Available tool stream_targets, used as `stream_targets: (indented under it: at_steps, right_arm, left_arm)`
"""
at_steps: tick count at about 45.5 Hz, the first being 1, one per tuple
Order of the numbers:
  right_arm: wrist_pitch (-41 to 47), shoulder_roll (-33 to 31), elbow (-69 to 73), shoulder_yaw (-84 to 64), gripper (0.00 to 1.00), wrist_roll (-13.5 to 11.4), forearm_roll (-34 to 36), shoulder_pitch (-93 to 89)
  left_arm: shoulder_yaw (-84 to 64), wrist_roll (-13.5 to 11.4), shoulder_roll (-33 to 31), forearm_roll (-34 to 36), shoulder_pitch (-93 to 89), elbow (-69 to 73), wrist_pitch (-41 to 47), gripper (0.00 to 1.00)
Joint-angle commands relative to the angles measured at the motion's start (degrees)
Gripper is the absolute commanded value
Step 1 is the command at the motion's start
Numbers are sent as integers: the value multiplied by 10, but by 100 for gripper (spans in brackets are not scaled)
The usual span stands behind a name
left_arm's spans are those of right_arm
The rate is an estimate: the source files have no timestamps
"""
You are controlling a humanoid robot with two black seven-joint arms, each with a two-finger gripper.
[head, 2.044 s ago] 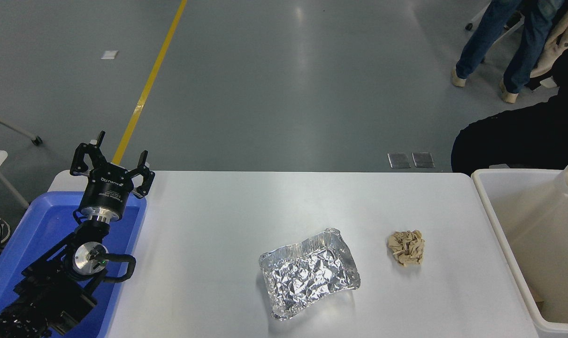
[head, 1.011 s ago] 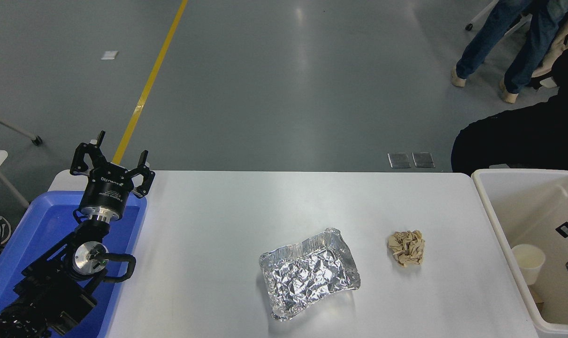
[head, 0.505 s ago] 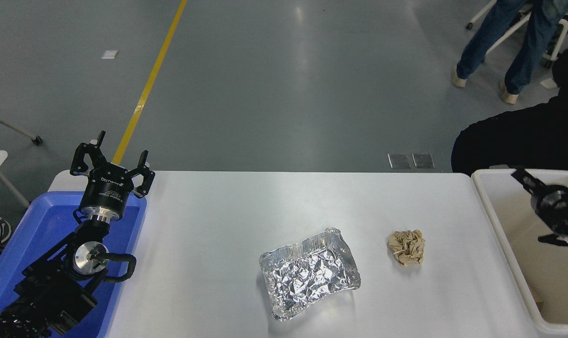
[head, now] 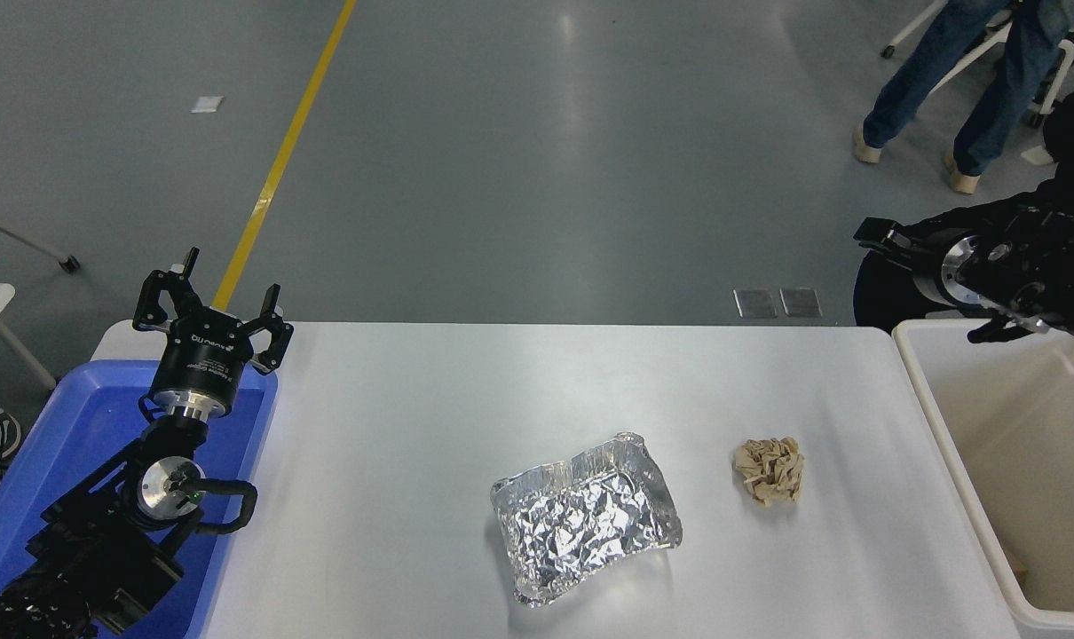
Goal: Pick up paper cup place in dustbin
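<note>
Hovering at the table's two o'clock corner, the right gripper [head: 923,284] hangs just past the far rim of the dustbin [head: 945,426], fingers spread wide and holding nothing. No paper cup shows on the table or in the visible part of the tub, so it probably lies hidden inside, toward five o'clock from that gripper. The left gripper [head: 210,306] sits parked open at nine o'clock, well apart.

Crinkled shiny foil tray [head: 586,515]; smooth plastic dustbin [head: 932,417].
</note>
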Motion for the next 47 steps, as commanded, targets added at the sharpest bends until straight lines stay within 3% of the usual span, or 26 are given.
stream_targets:
  at_steps: [1, 8, 16, 47]
  right_arm:
    - [138, -14, 189, -84, 100, 0, 0, 197]
    - [229, -31, 279, -93, 100, 0, 0, 268]
    - [270, -37, 349, -107, 100, 0, -1, 330]
    - [273, -32, 414, -100, 100, -1, 1, 442]
  left_arm:
    - [0, 0, 0, 0, 0, 0, 0, 98]
    - [0, 1, 0, 0, 0, 0, 0, 98]
    - [0, 0, 0, 0, 0, 1, 0, 98]
    - [0, 0, 0, 0, 1, 1, 0, 98]
